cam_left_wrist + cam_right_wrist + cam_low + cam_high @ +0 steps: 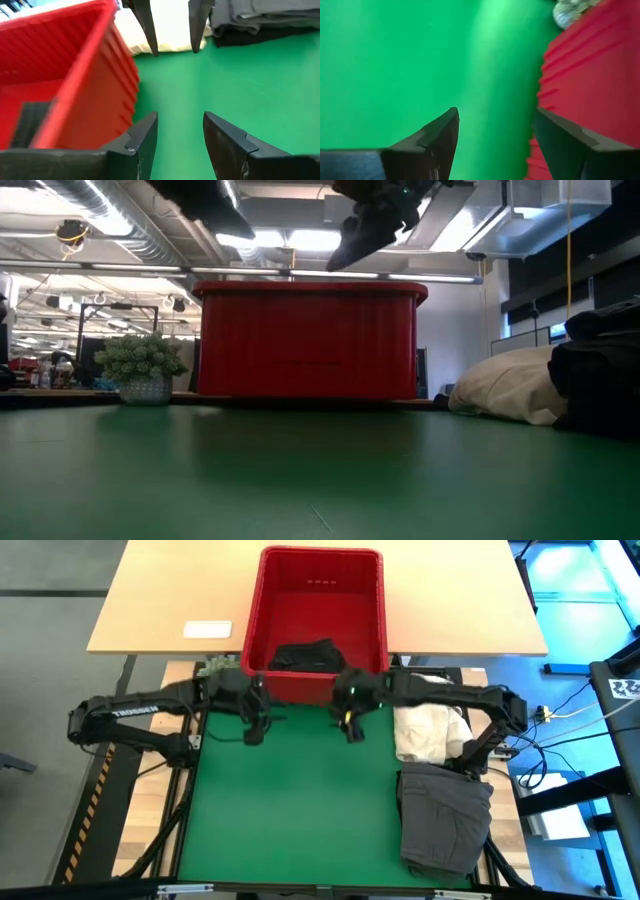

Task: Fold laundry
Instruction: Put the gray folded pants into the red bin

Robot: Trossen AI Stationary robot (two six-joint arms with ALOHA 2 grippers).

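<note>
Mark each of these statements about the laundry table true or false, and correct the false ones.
1. A dark garment lies inside the red basket. True.
2. The left pincer holds a garment. False: its fingers are apart with nothing between them.
3. The folded grey garment lies on the green mat's right side. True.
4. The right pincer rests on the cream cloth heap. False: it hangs open by the basket's front wall.
</note>
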